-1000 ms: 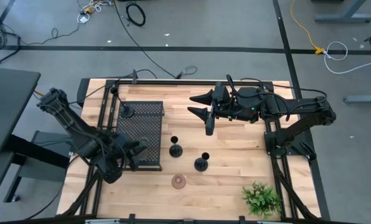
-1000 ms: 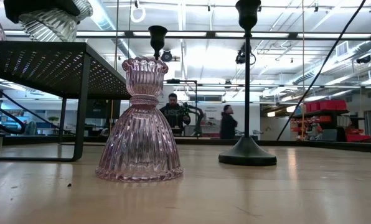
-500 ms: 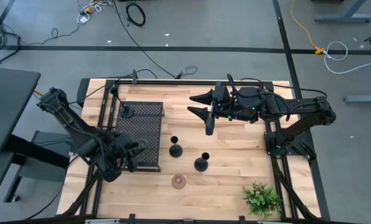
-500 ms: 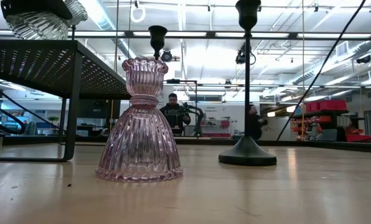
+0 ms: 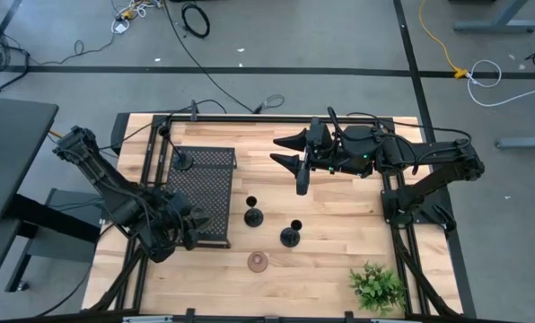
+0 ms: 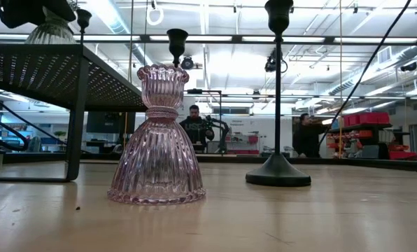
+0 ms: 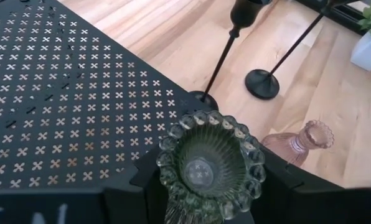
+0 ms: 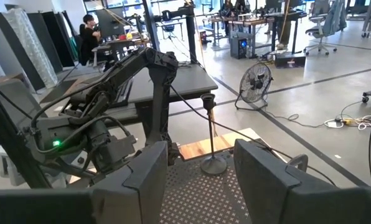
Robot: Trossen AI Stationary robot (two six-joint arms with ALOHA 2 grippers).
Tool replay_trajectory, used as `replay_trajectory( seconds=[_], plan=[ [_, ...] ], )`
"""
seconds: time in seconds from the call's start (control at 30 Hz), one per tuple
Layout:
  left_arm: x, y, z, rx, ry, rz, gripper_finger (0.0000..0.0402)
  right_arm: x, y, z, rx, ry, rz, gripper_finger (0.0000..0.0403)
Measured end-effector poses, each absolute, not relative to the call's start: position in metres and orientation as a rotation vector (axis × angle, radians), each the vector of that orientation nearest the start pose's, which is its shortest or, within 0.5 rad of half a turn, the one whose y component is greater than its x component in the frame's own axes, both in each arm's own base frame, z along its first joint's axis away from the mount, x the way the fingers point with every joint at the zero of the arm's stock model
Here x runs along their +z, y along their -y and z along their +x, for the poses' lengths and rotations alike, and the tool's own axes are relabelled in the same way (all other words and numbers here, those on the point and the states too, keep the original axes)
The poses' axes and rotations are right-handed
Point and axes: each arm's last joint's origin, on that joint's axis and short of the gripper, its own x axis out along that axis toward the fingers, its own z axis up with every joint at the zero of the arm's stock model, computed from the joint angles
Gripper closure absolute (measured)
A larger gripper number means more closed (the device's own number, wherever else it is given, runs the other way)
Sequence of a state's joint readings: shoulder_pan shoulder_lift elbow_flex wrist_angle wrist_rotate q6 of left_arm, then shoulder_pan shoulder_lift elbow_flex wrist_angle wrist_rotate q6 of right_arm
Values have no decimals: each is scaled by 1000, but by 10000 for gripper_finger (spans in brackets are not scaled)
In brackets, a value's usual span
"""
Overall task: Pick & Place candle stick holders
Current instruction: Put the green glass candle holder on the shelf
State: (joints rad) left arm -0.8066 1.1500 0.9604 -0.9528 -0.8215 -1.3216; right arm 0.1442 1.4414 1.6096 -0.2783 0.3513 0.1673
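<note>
Surface: pale wooden table (image 5: 339,238). On its left, black perforated metal stand (image 5: 200,188). At the stand's near edge, pale green ribbed glass holder (image 7: 210,165) is bracketed by the left gripper (image 7: 204,199); whether it is gripped cannot be told. Step judged: placing. Next: release, then a straight lift. The right gripper (image 8: 198,171) is parked above the table's middle, fingers apart, empty.

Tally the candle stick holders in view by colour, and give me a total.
Black holders: 3
Pink glass holder: 1
Pale green glass holder: 1
Total: 5 in clear view
</note>
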Motion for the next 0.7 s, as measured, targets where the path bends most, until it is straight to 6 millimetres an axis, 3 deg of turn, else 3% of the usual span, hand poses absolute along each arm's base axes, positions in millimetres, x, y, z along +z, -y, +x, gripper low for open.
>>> replay_trajectory(
  seconds=[0.2,0.53,0.7],
  plan=[
    [281,128,152,479,-584,-435,224,455,-33,310,-221,-88,140,218],
    [309,120,146,405,-541,-414,223,455,-33,310,-221,-89,139,218],
    [312,120,145,378,-562,-434,223,455,-33,310,-221,-89,138,218]
  ],
)
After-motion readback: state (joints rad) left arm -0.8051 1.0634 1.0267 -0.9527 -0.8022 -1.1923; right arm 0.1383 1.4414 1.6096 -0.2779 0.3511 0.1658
